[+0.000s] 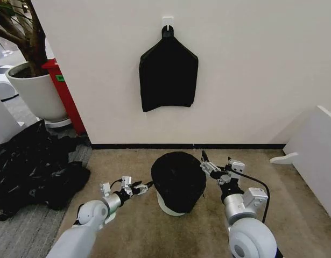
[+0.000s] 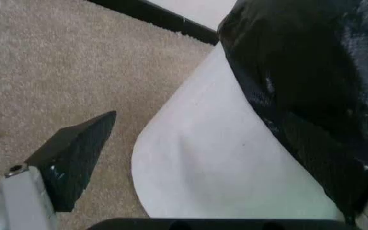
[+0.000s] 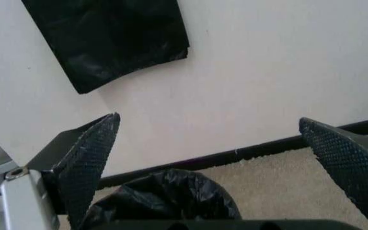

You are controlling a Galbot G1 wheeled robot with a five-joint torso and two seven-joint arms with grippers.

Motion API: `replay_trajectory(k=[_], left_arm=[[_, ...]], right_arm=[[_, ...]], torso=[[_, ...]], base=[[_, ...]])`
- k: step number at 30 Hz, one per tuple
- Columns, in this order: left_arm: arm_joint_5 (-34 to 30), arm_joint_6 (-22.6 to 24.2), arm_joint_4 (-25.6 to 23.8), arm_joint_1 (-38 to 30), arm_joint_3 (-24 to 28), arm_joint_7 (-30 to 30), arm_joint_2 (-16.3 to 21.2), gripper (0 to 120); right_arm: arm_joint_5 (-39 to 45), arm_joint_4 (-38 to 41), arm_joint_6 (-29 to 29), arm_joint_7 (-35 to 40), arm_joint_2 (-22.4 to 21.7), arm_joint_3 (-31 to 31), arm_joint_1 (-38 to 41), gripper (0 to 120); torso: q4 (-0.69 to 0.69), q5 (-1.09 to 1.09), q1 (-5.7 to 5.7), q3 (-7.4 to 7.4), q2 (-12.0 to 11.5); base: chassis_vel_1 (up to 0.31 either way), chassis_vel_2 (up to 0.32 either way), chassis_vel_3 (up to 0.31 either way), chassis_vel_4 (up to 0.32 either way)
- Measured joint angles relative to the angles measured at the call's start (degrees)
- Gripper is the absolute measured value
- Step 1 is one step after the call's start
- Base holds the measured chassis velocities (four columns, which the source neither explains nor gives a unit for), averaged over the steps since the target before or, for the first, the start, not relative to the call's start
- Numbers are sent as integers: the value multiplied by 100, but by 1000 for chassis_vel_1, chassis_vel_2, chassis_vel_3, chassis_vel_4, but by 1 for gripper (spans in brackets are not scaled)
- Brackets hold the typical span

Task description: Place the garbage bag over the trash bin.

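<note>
The trash bin (image 1: 171, 207) stands on the carpet before the wall, its top and most of its side covered by the glossy black garbage bag (image 1: 178, 180). My left gripper (image 1: 146, 186) is low at the bin's left side, open, against the bag's lower edge. In the left wrist view one finger (image 2: 75, 158) stands clear of the bin's white wall (image 2: 216, 163), and the other finger is in front of the bag. My right gripper (image 1: 208, 164) is open at the bag's upper right edge, nothing between its fingers (image 3: 88, 163), with the bag (image 3: 171, 199) below it.
A flat black bundle (image 1: 168, 75) hangs from a wall hook above the bin. A big black plastic heap (image 1: 36, 166) lies at the left, with a white plant pot (image 1: 39, 94) and a red object (image 1: 65, 97) behind it. A white panel (image 1: 316, 156) stands at the right.
</note>
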Motion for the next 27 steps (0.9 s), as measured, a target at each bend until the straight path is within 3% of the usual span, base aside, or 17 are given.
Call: replay_trajectory(k=[13,27], left_arm=[[76,-4,112,-168,116,1,-110,100],[825,-105,634,-370,525,-69,-385,100]], right_arm=[[20,-39,-19,-8,-28,12,28,100],[67,-85,-31,-28,-132,5,18,100]], torso=[[0,0,0,0,0],[0,0,0,0,1]], base=[[0,0,0,0],[0,0,0,0]])
